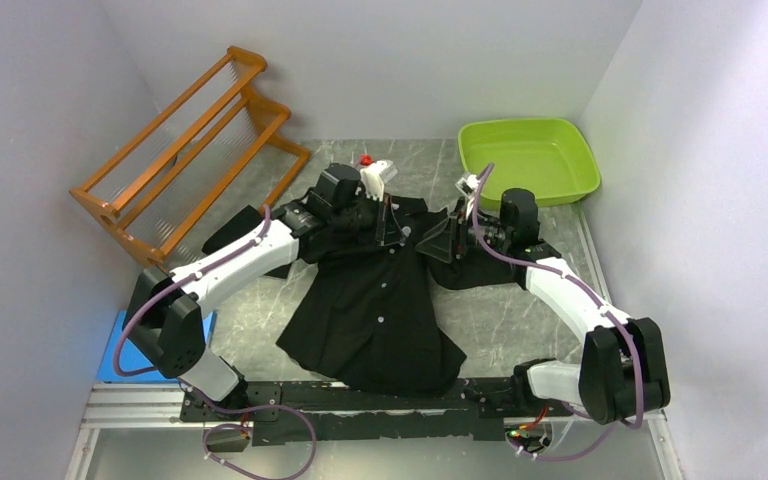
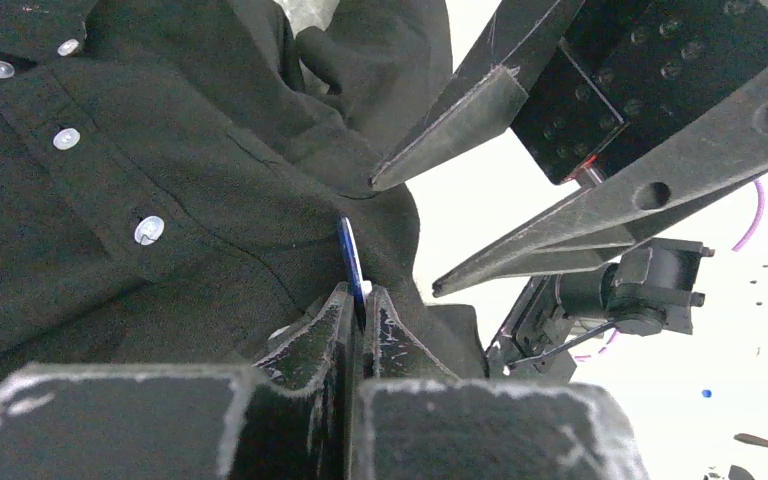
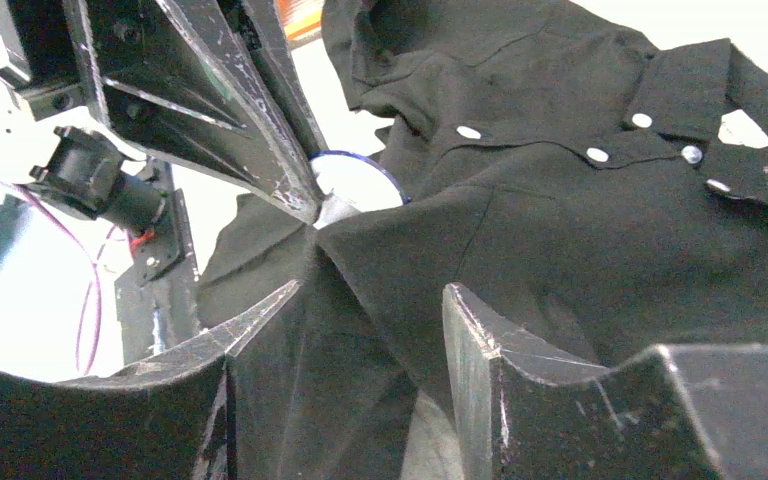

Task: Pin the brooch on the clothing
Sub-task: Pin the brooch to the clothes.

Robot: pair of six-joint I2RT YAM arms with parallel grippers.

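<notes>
Now left gripper tight on the brooch, right gripper half-wide astride shirt.

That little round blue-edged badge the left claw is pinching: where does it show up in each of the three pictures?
Top external: a small pale disc at the left claw's fingertips, over the shirt.
Left wrist: the brooch is edge-on, a thin blue sliver just left of centre.
Right wrist: a white disc with a blue rim, upper middle.
Shared landmark: the shirt's pale buttons.
</notes>
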